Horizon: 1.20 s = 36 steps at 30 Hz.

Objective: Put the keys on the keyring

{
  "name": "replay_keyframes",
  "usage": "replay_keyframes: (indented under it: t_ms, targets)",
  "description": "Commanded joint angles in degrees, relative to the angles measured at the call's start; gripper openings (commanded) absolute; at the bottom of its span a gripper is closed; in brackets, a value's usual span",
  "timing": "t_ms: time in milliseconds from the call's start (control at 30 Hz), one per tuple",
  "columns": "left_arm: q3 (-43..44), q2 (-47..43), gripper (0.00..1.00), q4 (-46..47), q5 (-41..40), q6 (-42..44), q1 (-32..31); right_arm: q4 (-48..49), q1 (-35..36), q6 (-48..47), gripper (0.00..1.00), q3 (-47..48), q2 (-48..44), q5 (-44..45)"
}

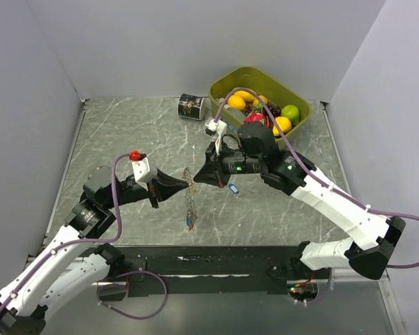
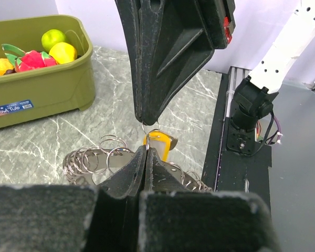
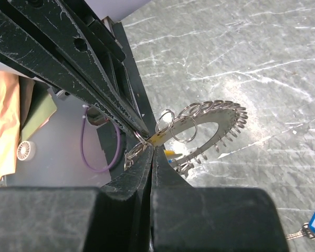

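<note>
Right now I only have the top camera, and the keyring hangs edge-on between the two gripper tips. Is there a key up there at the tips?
Observer: Yes. The left wrist camera shows a yellow-tagged key between the tips, with its wire loop pinched in the shut right gripper.
Operator: And the other arm?
Observer: The left gripper is shut too, with coils of the keyring spreading out on either side of it.
Operator: What does the ring look like flat-on?
Observer: The right wrist camera sees its face: a hollow centre, with many small split rings lining the rim.
</note>
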Motion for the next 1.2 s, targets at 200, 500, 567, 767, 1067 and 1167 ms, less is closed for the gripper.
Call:
replay_keyframes:
  t_ms: [200,500,567,767,1067,1167]
  targets:
    - [1.02,-2.31,0.01,5.66,0.15,-1.16,-0.28,3.96,0.25,-0.55,0.0,-2.18,-1.98,-1.61]
    - [1.02,-3.28,0.01,6.45,-0.02,-1.42,-0.28,4.58,0.25,-2.05,0.0,-3.76,-1.98,-3.54]
    - [1.11,-3.28,0.01,6.27,-0.02,-1.16,-0.28,4.58,0.25,-2.23,0.0,-3.94,-1.98,-3.98]
    - [1.02,-3.1,0.01,7.06,0.41,-1.25,-0.28,4.05,0.25,-3.1,0.0,-3.94,-1.37,-4.34]
    - [0.85,-3.01,0.01,7.85,0.77,-1.25,-0.28,4.84,0.34,-3.54,0.0,-4.91,-0.49,-5.91]
    - [0.58,-3.1,0.01,8.2,0.94,-1.42,-0.28,5.28,0.34,-3.46,0.0,-5.17,0.04,-6.8]
